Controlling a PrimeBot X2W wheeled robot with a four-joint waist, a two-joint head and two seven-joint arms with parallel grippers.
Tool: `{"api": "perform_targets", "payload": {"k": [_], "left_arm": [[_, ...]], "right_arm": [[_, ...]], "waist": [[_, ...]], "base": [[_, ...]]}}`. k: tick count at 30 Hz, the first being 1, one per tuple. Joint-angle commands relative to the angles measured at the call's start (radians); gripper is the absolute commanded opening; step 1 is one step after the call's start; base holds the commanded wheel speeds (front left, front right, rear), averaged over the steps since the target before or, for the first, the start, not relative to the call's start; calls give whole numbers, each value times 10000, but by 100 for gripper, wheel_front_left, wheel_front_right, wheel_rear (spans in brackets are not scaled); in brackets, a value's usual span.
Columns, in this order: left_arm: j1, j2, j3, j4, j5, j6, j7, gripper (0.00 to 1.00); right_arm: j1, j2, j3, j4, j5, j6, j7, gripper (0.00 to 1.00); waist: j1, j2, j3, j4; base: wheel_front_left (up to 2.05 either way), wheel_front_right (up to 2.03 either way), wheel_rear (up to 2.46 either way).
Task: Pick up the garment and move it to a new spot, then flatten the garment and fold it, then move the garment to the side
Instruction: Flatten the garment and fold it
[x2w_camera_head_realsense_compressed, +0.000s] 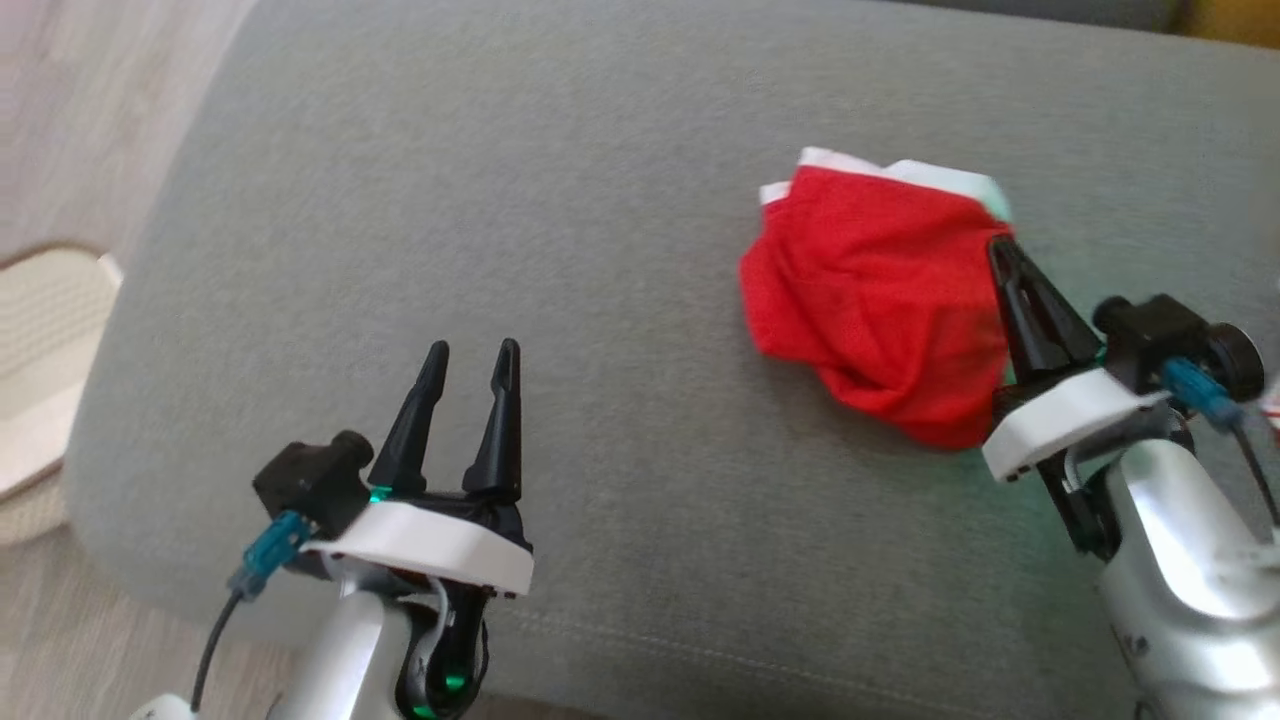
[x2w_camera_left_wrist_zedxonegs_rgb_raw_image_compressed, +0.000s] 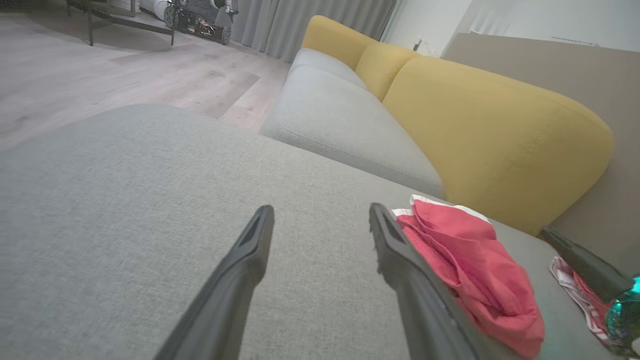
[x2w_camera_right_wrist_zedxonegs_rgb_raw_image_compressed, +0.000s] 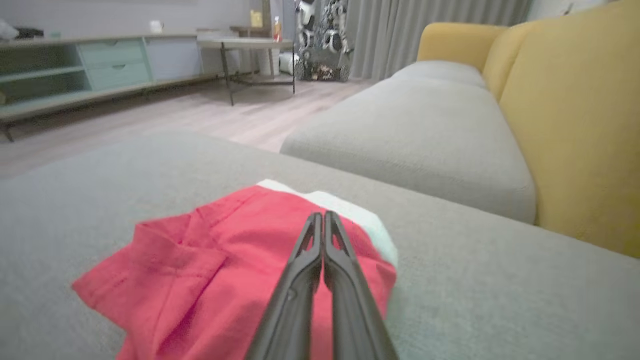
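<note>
on the cushion (x2w_camera_head_realsense_compressed: 640, 520), apart from the basket (x2w_camera_head_realsense_compressed: 48, 330), lies the garment (x2w_camera_head_realsense_compressed: 870, 300).

ITEM: garment (x2w_camera_head_realsense_compressed: 880, 300) | LOOK: you see red fabric, white trim at far edge | STATE: crumpled heap | SITE: on grey sofa cushion (x2w_camera_head_realsense_compressed: 600, 200), robot's right

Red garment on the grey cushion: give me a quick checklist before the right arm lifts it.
1. Right gripper closed: ok, fingers together, tips at the red garment's edge.
2. Cloth pinched: cannot tell, none visible between the fingers.
3. Left gripper out of the way: ok, open, apart from the garment, over the grey cushion.
4. Garment flat: not ok, bunched.
</note>
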Motion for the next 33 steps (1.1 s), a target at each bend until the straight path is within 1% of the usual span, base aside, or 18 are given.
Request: {"api": "perform_targets", "payload": {"k": [1, 6, 11, 15, 18, 19, 22, 28, 30, 33], "left_arm": [[-422, 60, 219, -327, -66, 12, -122, 100], [-543, 60, 33, -390, -148, 100, -122, 100], [-519, 60, -81, -385, -152, 136, -122, 100], [-504, 60, -75, -329, -127, 147, -122, 100], [-517, 60, -78, -307, -115, 150, -122, 100], [-517, 60, -78, -307, -115, 150, -122, 100], [-523, 60, -88, -297, -109, 154, -122, 100], [-520, 60, -102, -297, -113, 152, -122, 100], [-523, 60, -108, -307, -117, 159, -122, 100], [-517, 60, -74, -318, -126, 162, -122, 100]], "right_arm": [[-304, -205, 292, -10, 60, -7, 51, 0], [-958, -479, 1093, 1486, 455, -7, 160, 0], [-1411, -455, 2288, 2240, 1037, -7, 9, 0], [-1607, -348, 3330, 2373, 1639, -7, -126, 0], [-1697, -271, 4070, 2296, 2086, -7, -222, 0], [-1697, -271, 4070, 2296, 2086, -7, -222, 0], [-1709, -201, 4912, 2113, 2542, -7, -263, 0], [-1865, -343, 6447, 2006, 3407, -7, -63, 0], [-2066, -476, 6558, 2000, 3644, -7, -184, 0], [-2440, -686, 5858, 2215, 3866, -7, -494, 0]], "waist": [[0, 0, 268, 364], [0, 0, 419, 811], [0, 0, 433, 959], [0, 0, 368, 954], [0, 0, 301, 920], [0, 0, 301, 920], [0, 0, 234, 883], [0, 0, 209, 828], [0, 0, 232, 815], [0, 0, 251, 783]], "base": [[0, 0, 0], [0, 0, 0], [0, 0, 0], [0, 0, 0], [0, 0, 0], [0, 0, 0], [0, 0, 0], [0, 0, 0], [0, 0, 0], [0, 0, 0]]}}
